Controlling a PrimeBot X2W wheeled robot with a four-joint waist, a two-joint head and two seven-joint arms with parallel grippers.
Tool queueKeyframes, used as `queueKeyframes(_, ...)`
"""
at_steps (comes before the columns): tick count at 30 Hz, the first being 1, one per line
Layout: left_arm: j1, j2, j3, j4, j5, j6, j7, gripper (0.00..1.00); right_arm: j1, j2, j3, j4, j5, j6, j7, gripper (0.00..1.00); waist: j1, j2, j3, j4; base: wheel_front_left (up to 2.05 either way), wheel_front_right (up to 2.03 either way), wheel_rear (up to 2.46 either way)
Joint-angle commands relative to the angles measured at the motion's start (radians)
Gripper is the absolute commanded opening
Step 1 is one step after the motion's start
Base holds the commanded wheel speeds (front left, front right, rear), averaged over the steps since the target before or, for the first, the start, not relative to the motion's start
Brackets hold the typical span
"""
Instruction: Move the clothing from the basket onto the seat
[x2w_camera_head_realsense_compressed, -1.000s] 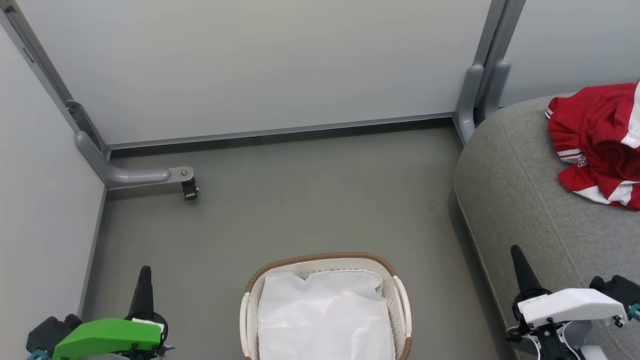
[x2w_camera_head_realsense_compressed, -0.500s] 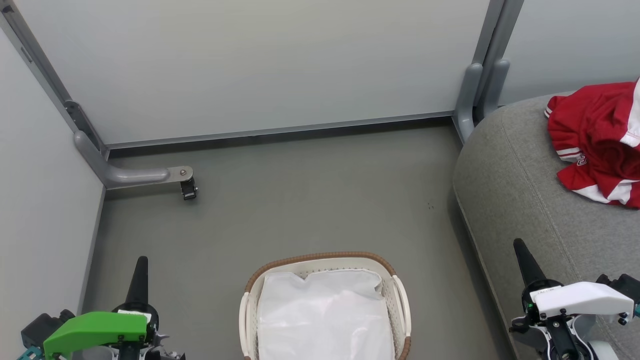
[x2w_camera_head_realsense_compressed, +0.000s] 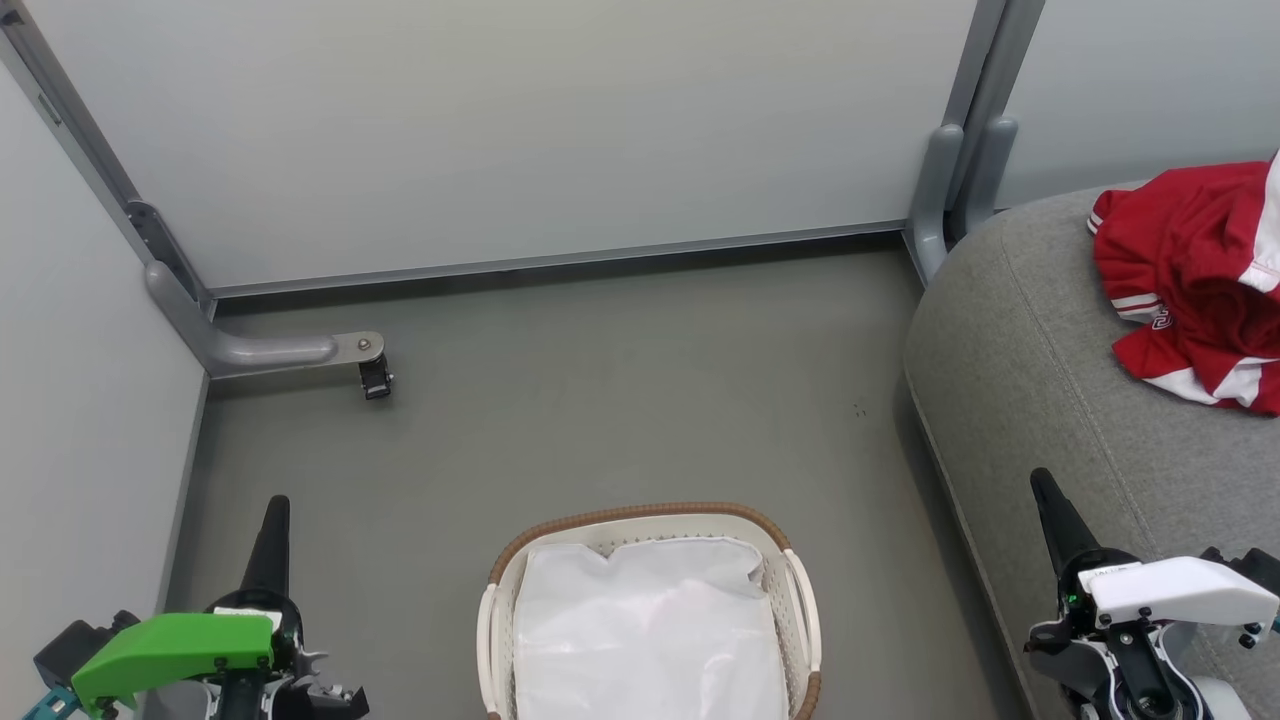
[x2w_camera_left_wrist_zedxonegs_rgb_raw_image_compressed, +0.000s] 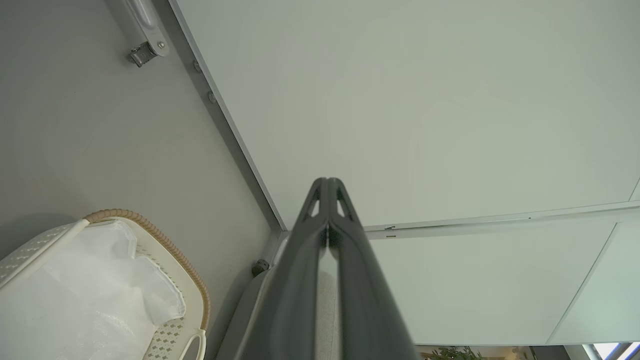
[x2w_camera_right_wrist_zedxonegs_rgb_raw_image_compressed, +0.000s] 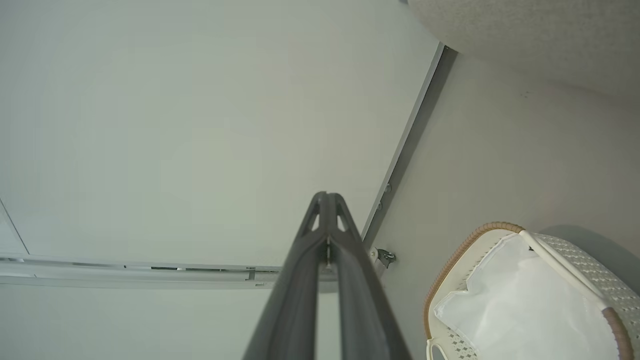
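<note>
Since the red clothing (x2w_camera_head_realsense_compressed: 1195, 285) lies bunched on the grey seat (x2w_camera_head_realsense_compressed: 1010, 400), well apart from the basket (x2w_camera_head_realsense_compressed: 640, 515), the job looks about done. A white liner (x2w_camera_head_realsense_compressed: 645, 630) covers the basket's inside, so you cannot see under it. Your left gripper (x2w_camera_head_realsense_compressed: 278, 505) and right gripper (x2w_camera_head_realsense_compressed: 1040, 482) hang low on either side, each with 2 fingers pressed together, holding nothing
</note>
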Motion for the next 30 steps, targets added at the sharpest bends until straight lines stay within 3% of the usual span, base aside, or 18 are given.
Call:
queueKeyframes(1,-0.026,0.001,0.006,-0.004,-0.021,-0.006,0.009,0.00,-0.017,-0.007,-0.006,-0.008,0.024,0.000,0.007,0.00,0.0000,0.0000,0.000,0.000,0.00,0.00,0.00)
queueKeyframes(30,-0.054,-0.004,0.034,0.000,-0.183,-0.023,0.057,0.00,-0.030,-0.004,-0.035,-0.012,0.204,0.000,0.060,0.00,0.0000,0.0000,0.004,-0.005,0.00,0.00,0.00)
